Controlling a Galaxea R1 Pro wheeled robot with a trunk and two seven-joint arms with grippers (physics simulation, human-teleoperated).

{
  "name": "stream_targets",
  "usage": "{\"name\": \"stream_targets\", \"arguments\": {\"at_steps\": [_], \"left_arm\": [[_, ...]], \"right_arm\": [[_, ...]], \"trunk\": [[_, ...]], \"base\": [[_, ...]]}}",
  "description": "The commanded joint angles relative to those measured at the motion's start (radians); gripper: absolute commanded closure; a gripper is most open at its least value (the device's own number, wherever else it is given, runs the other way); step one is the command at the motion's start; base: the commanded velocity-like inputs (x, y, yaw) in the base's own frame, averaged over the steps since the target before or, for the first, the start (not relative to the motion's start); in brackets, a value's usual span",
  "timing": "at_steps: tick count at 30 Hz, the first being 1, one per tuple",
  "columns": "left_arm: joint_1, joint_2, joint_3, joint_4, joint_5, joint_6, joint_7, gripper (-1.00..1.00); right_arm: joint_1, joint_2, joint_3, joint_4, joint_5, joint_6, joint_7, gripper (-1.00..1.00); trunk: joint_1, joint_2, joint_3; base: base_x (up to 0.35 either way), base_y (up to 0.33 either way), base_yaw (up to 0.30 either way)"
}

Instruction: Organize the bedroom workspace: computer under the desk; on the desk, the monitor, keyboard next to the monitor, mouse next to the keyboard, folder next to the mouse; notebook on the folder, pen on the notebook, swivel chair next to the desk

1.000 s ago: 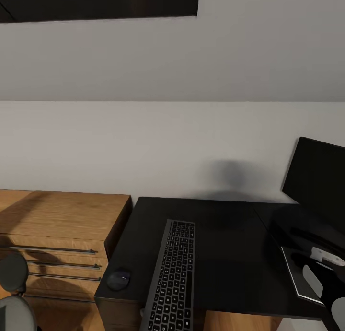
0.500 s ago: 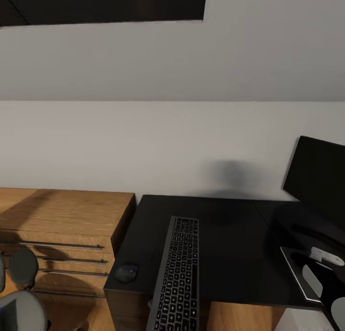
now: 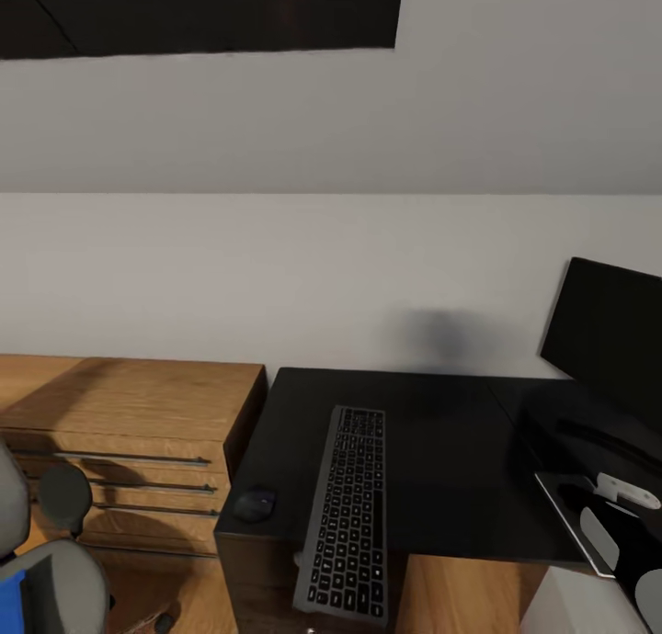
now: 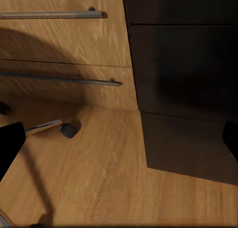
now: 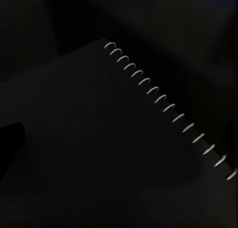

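The robot's head view has slid over since a moment ago. The things did not move; the camera did. More of the grey padded swivel chair (image 3: 51,574) shows now. A bit of the bright-blue flat folder (image 3: 8,603) peeks in on its seat. I think the robot is going for the folder next.

The long black keyboard (image 3: 350,515) lies on the shiny black bench (image 3: 450,450), and its near end hangs over the edge. The small black mouse (image 3: 255,503) sits just beside it. The wide black monitor (image 3: 611,335) stands at the far right.

The left pincer (image 4: 119,141) is spread wide and holds nothing, low over the wood floor (image 4: 94,178). The right pincer (image 3: 623,560) hangs over a black notebook with a wire spine (image 5: 99,139). I cannot tell if it is open.
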State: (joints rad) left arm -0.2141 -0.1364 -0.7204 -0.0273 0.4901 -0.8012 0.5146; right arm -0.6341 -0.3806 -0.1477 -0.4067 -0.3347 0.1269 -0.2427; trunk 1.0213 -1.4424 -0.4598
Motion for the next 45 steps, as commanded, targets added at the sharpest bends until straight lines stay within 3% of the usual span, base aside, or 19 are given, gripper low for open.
{"name": "stream_targets", "arguments": {"at_steps": [1,18,37,45], "left_arm": [[-0.001,0.0,-0.009,0.0,0.004,-0.001,0.006,-1.0],[-0.001,0.0,-0.008,0.0,0.004,-0.001,0.005,-1.0],[-0.001,-0.002,-0.01,0.0,0.004,-0.001,0.006,-1.0],[-0.001,-0.002,-0.01,0.0,0.004,-0.001,0.007,-1.0]], "right_arm": [[0.001,0.0,0.002,0.046,-0.017,0.003,-0.004,-1.0],[0.001,0.0,0.002,0.047,-0.017,0.002,-0.003,-1.0],[0.001,0.002,0.002,0.048,-0.017,0.0,-0.003,-1.0],[0.001,0.002,0.002,0.047,-0.017,-0.004,-0.003,-1.0]], "trunk": [[0.0,-0.001,-0.001],[0.0,-0.001,-0.001],[0.0,-0.001,-0.001],[-0.031,0.055,0.024]], "base": [[-0.108,0.109,0.0],[-0.121,0.126,0.0],[-0.016,0.015,0.0],[0.0,0.0,0.0]]}}
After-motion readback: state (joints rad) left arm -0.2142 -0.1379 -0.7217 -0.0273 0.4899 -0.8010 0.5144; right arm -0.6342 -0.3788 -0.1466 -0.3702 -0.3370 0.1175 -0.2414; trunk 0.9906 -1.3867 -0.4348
